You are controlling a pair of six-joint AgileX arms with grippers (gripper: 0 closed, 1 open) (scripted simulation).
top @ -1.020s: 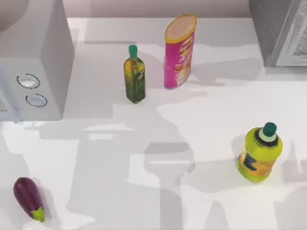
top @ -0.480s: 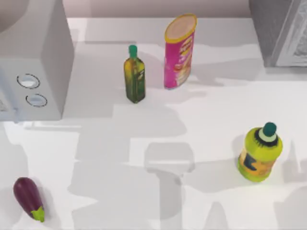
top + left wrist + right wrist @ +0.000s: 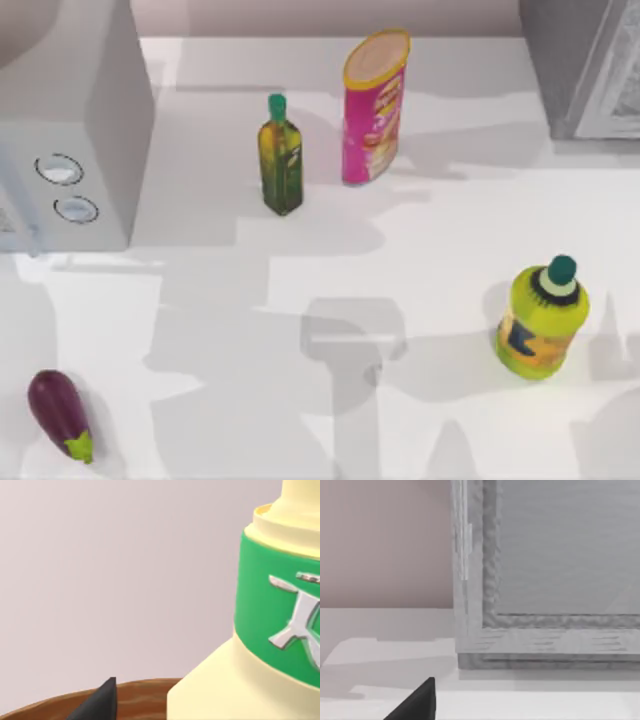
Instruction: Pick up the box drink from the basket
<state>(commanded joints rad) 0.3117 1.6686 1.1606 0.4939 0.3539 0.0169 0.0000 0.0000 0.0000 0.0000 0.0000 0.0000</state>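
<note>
**Closing on the carton at the basket's edge**

Left wrist view first: brown basket (image 3: 145, 694) rim curving low across the shot, and just beyond it the box drink (image 3: 260, 630), pale yellow with a broad green band, upright and very close to the left pincer (image 3: 100, 702). Cannot tell whether that pincer is wide or narrow. Looks like the approach stage, not yet a grip.

To do it well: square up to the carton's flat faces, not its corners. Aim for the pale body below the green band rather than the narrower stepped top. Squeeze gently, since a carton probably dents. Then lift straight up, high enough to clear the basket rim before any sideways travel.

Over to the right pincer (image 3: 417, 702): parked facing the grey cabinet (image 3: 545, 570) at the counter's far right corner, state impossible to tell.

Now the room, seen from above. Wide white counter (image 3: 450, 240), open through the middle. Big grey appliance (image 3: 90, 120) boxing in the left side. Pink canister (image 3: 373, 110) and olive-oil bottle (image 3: 281, 160) standing close together at the back. Round yellow-green bottle (image 3: 540, 320) out on the right, eggplant (image 3: 58, 410) near the front left edge. Plenty of middle ground for carrying the carton across.
</note>
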